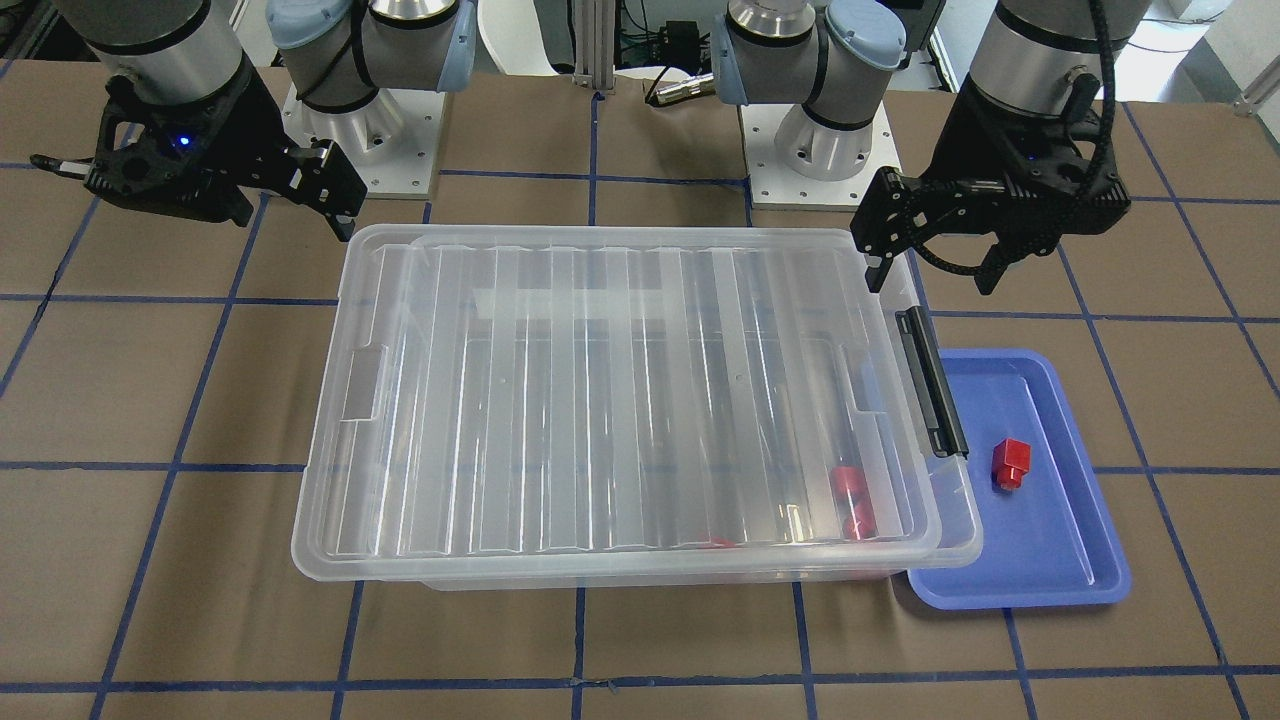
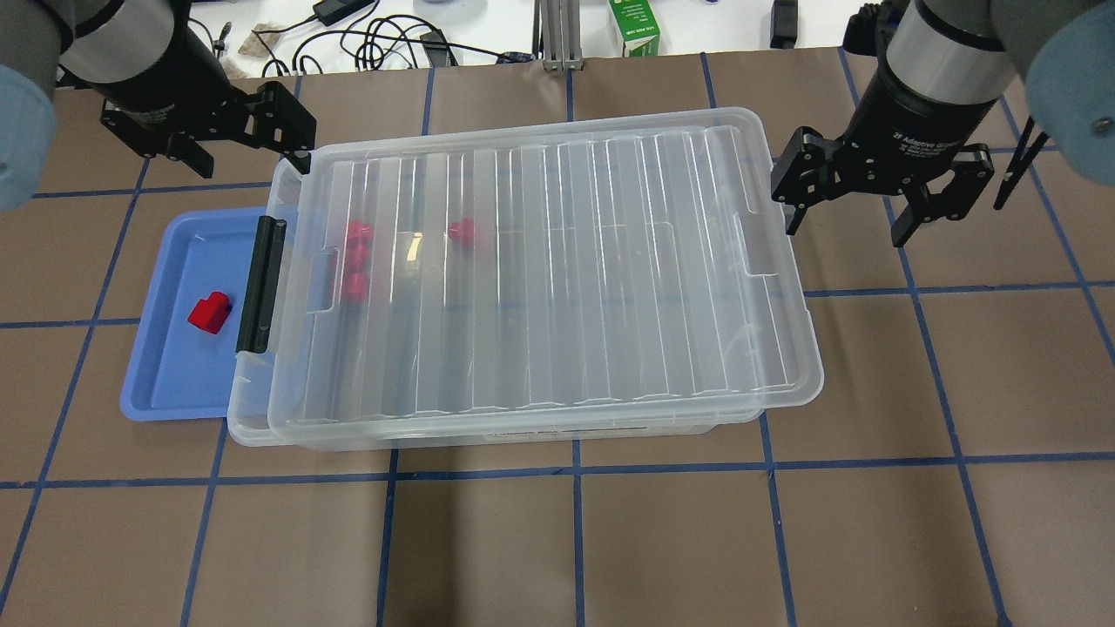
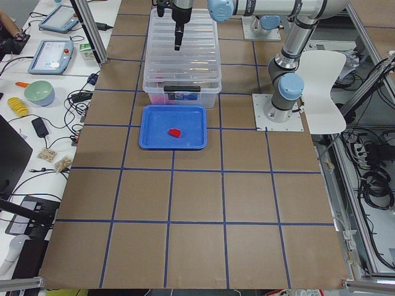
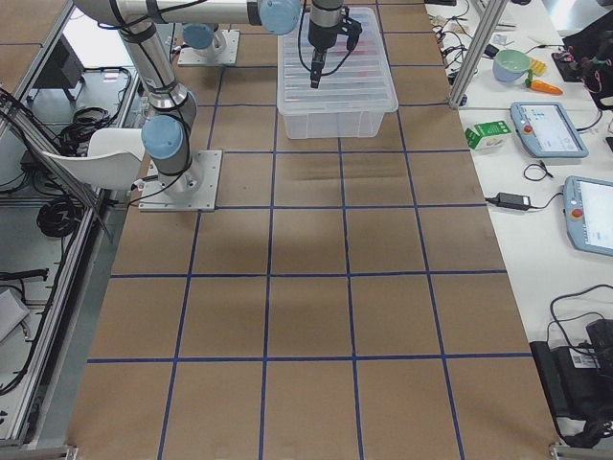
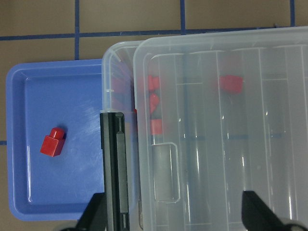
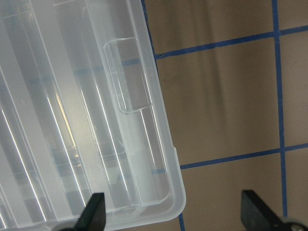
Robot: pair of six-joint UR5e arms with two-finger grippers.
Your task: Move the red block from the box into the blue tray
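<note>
Front, left claw (image 1: 935,262): open and empty, hanging high over the middle of the box's end with the latch (image 1: 932,385).
Front, right claw (image 1: 292,218): open and empty, over the box's other end.
Front, block (image 1: 1010,463): lies in the tray (image 1: 1050,530), lower than the left claw and well apart from the claw.
Overhead, lid (image 2: 540,279): rests on the box a little askew and spans the stretch between the two claws.
Overhead, other blocks (image 2: 354,259): red, seen through the lid, inside the box at the left claw's end.
Side views, claws: too small to judge the fingers.
Left wrist, fingers (image 5: 96,214): spread wide. The latch is just beside one fingertip and the lid lies under the gap. The block is outside the gap, alone in the tray.
Right wrist, fingers (image 6: 94,214): spread wide. The box's corner is below one fingertip, and bare table (image 6: 216,110) is under the rest of the gap.
</note>
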